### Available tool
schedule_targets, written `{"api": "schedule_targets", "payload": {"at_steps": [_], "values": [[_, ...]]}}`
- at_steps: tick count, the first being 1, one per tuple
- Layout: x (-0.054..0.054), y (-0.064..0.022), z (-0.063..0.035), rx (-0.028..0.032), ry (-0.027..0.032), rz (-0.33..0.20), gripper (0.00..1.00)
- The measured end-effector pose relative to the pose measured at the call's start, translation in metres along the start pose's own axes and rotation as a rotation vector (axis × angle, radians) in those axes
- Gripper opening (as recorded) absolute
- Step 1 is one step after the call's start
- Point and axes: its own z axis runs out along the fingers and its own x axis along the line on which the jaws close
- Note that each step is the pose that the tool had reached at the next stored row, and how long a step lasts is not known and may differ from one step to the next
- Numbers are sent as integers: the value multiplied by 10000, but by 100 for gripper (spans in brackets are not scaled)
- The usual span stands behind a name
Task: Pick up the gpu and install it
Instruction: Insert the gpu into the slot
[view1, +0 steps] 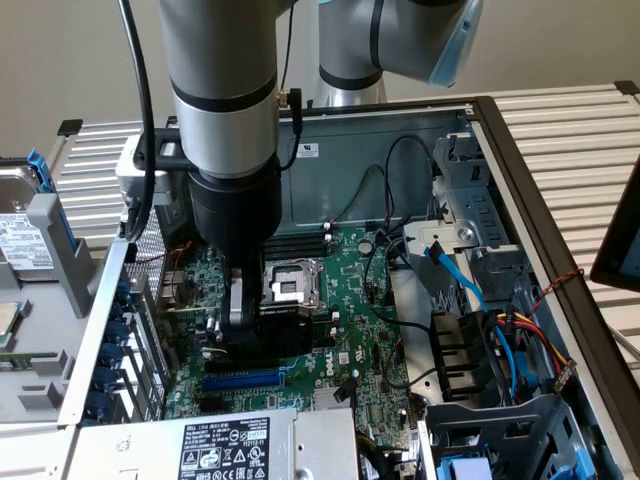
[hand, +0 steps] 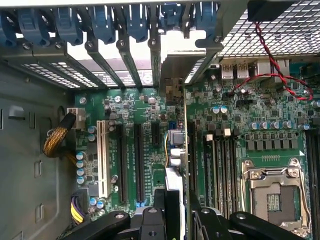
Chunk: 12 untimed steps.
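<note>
Gripper (hand: 177, 205) partly closed, clamped on gpu (hand: 175, 145) held edge-on, card apparently just above green motherboard (hand: 145, 105)

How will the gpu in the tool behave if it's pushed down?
The gpu, seen edge-on in the tool, is a thin board, so it is probably stiff but fragile. Held at one edge, it may tilt if pushed off-line.

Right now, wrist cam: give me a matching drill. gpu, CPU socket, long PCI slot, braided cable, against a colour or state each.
Things:
1. gpu
2. CPU socket
3. PCI slot
4. braided cable

Colour or state:
a. white
b. yellow
c. square, silver-framed
d. held edge-on in the gripper

Pairs: 1-d, 2-c, 3-a, 4-b
</note>
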Motion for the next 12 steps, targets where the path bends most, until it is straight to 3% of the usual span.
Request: {"api": "schedule_targets", "payload": {"at_steps": [12], "values": [[-13,18,32,-29,10,-6,28]]}}
